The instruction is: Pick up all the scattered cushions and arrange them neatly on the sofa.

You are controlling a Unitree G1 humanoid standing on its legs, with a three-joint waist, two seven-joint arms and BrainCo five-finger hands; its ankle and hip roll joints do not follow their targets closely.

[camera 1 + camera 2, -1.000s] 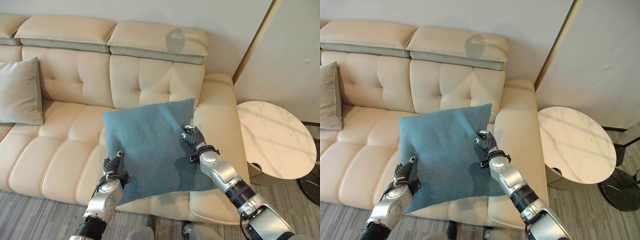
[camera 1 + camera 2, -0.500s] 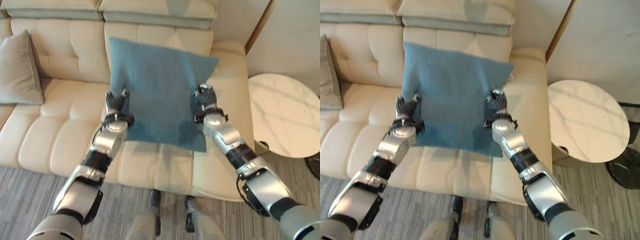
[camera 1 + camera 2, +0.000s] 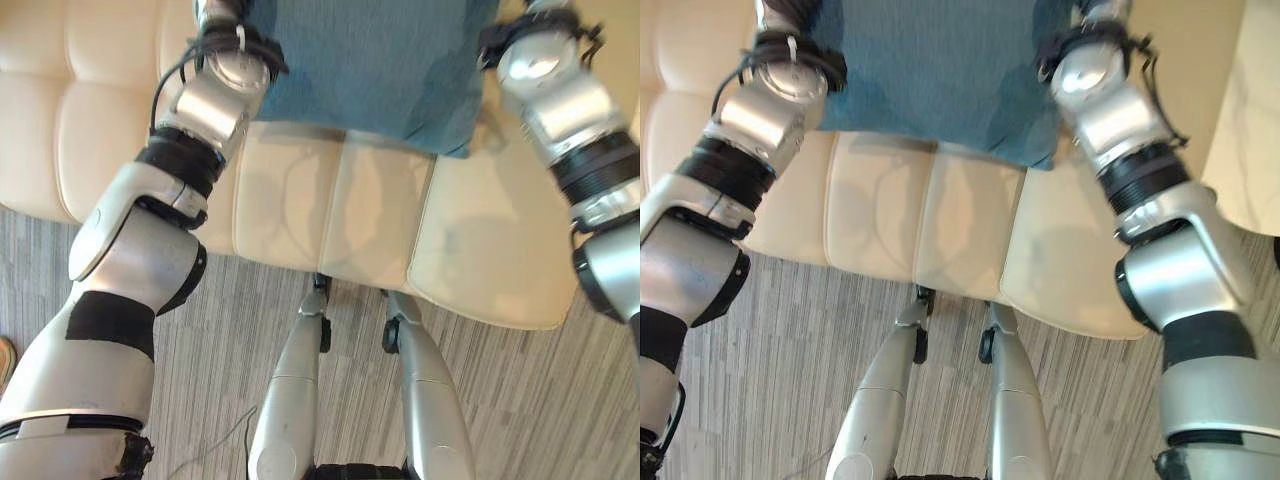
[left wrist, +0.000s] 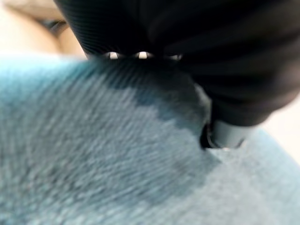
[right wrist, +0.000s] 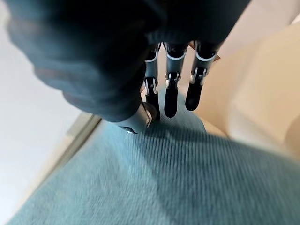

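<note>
One blue square fabric cushion (image 3: 370, 65) seen at upper centre of frame, over cream leather sofa (image 3: 340, 210) seat, carried deeper toward backrest than 0.5 s ago. Left hand (image 4: 225, 133) grip cannot be told; right hand (image 5: 171, 84) fingers extended against cushion edge. Placement judged near.

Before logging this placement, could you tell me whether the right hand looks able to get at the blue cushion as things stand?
Probably yes: the right hand already lies with straight fingers along the blue cushion, nothing between them.
</note>
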